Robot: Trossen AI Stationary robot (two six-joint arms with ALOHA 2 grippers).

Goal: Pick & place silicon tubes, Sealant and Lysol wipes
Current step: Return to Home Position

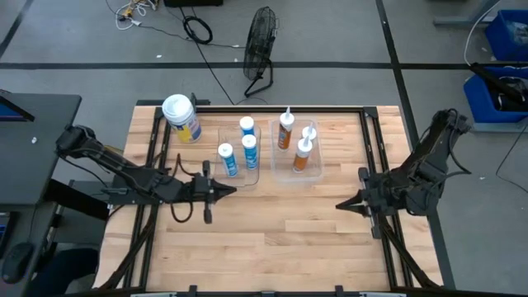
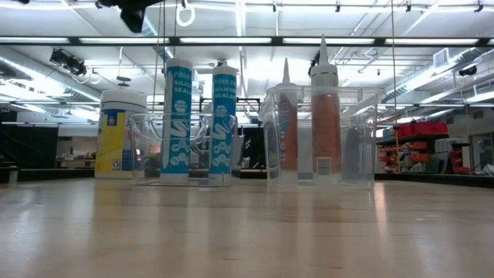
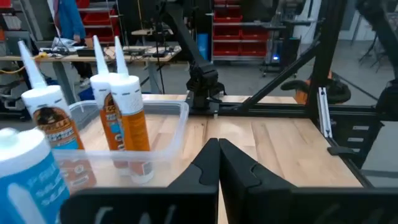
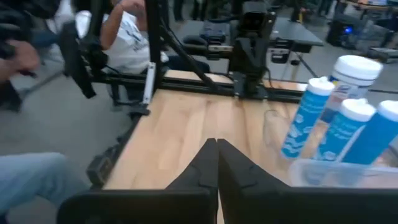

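Observation:
The Lysol wipes (image 1: 180, 117) stand upright on the table at the far left, beside the bins, with a white lid and a yellow-and-blue label (image 2: 122, 135). Three white-and-blue silicone tubes (image 1: 239, 148) stand on their bases in a clear bin (image 2: 147, 154). Three orange sealant tubes (image 1: 297, 147) stand on theirs in a second clear bin (image 3: 168, 127) to the right. My left gripper (image 1: 233, 190) is shut and empty, level, just nearer than the silicone bin. My right gripper (image 1: 338, 205) is shut and empty, near the table's right side, pointing left.
Black frame rails (image 1: 375, 140) run along the table's left, right and far sides. Bare wood (image 1: 272, 247) fills the near half. A floor fan (image 1: 260, 41) stands beyond the far edge. A seated person (image 4: 127, 37) shows beyond the table's left side.

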